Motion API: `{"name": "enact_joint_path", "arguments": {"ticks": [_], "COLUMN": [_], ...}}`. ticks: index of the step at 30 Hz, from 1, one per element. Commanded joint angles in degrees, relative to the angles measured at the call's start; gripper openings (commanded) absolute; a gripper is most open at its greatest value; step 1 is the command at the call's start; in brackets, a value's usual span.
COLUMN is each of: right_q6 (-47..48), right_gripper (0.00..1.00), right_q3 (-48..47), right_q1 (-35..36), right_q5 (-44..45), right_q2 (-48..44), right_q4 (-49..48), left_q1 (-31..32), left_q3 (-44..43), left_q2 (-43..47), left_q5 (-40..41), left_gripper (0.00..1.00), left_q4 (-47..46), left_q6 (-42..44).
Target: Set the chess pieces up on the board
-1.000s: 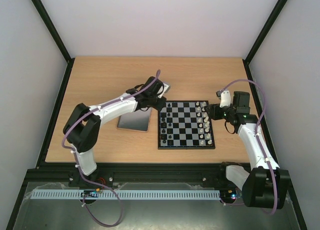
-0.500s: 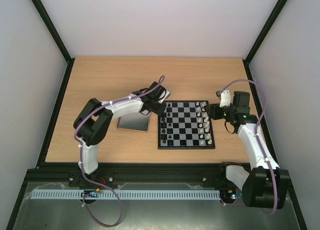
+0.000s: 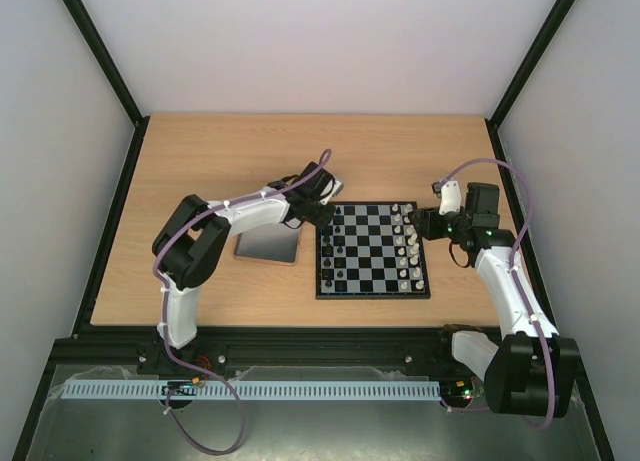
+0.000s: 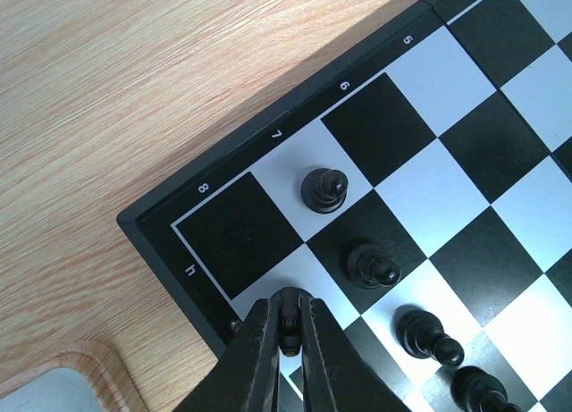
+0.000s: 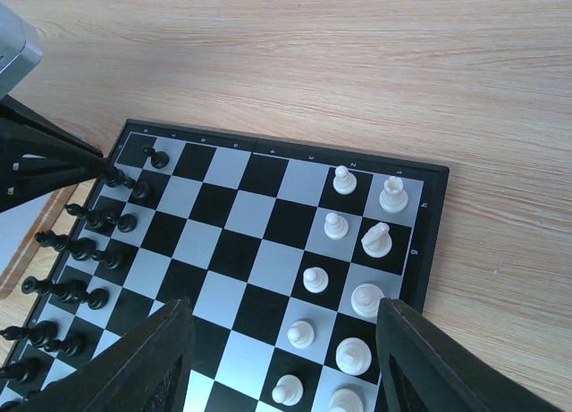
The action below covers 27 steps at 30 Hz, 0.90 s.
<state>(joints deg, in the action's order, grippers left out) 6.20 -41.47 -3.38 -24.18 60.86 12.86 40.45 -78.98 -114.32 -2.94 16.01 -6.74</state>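
left claw (image 4: 288,298) clenched tight, tips down at the far-left corner of the board (image 3: 372,251), over the left-edge square next to the bare corner square. Something small and dark sits between the tips, can't tell if it's a piece. Black pieces (image 3: 334,249) stand in two files along the board's left edge. Nearest pawn (image 4: 323,189) is on the square directly beside the tips. White pieces (image 3: 408,243) along the right edge. Right claw (image 5: 286,309) released, jaws wide, hanging above the board's right edge over the white side, touching nothing. Tray (image 3: 268,245) on the table (image 3: 200,151) just beside the board's left edge, partly under the left arm (image 3: 250,209).
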Motion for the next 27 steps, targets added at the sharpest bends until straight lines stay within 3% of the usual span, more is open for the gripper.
{"name": "enact_joint_path", "arguments": {"ticks": [1,8,12,17,27], "right_q6": [0.7,0.9,1.0,1.0,1.1], "right_gripper": [0.57,0.57,0.57,0.57,0.57], "right_q3": [0.8,0.6,0.5,0.4,0.4], "right_q1": [-0.1,-0.1,-0.1,-0.2,-0.1], "right_q5": [-1.0,-1.3,-1.4,-1.6,-1.9], "right_q2": [0.5,1.2,1.5,1.8,1.8], "right_q4": [-0.4,-0.2,-0.1,0.0,0.1], "left_q1": [-0.1,-0.1,0.0,0.1,-2.0], "left_q3": [-1.7,-1.6,-1.8,-1.8,1.0], "left_q2": [-1.4,-2.0,-2.1,-1.0,8.1], "left_q5": [-0.5,-1.4,-1.5,-1.2,6.0], "left_gripper": [0.05,0.08,0.19,0.21,0.28], "left_q4": [0.0,0.9,1.7,2.2,5.6], "left_q6": [-0.6,-0.8,-1.3,-1.9,-7.4]}}
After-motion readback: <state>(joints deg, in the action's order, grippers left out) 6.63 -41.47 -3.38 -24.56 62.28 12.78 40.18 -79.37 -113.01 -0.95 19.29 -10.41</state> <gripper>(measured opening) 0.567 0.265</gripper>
